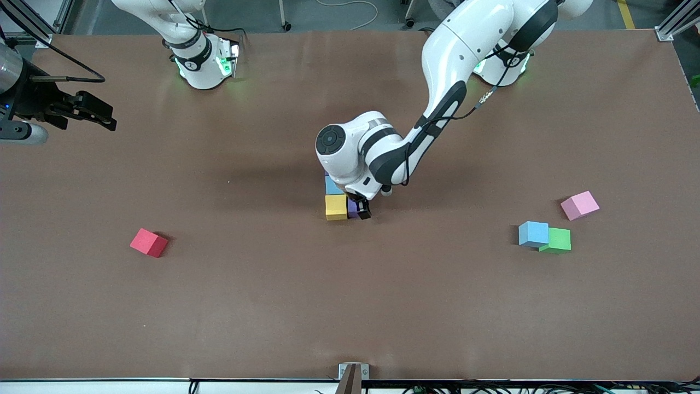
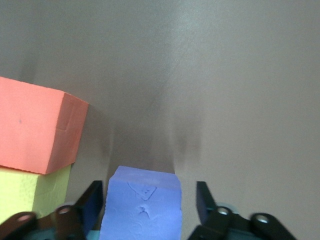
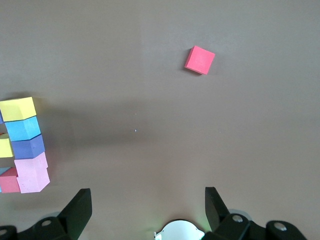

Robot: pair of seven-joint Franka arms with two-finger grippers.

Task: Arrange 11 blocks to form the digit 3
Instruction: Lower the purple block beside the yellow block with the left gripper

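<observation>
The digit 3 figure [image 1: 334,198] lies mid-table, mostly hidden under the left arm; a yellow block [image 1: 336,207] and a light blue block [image 1: 332,186] show. My left gripper [image 1: 361,210] is down at the figure's edge nearest the front camera, open, its fingers [image 2: 93,200] on either side of a purple block [image 2: 142,205] with a gap on one side. An orange-red block [image 2: 35,125] and a yellow block [image 2: 30,192] sit beside it. My right gripper [image 1: 101,115] waits open, raised over the right arm's end of the table.
Loose blocks lie on the brown table [image 1: 350,306]: a red block [image 1: 149,242] toward the right arm's end, and a pink block [image 1: 579,205], a light blue block [image 1: 533,233] and a green block [image 1: 558,239] touching it toward the left arm's end.
</observation>
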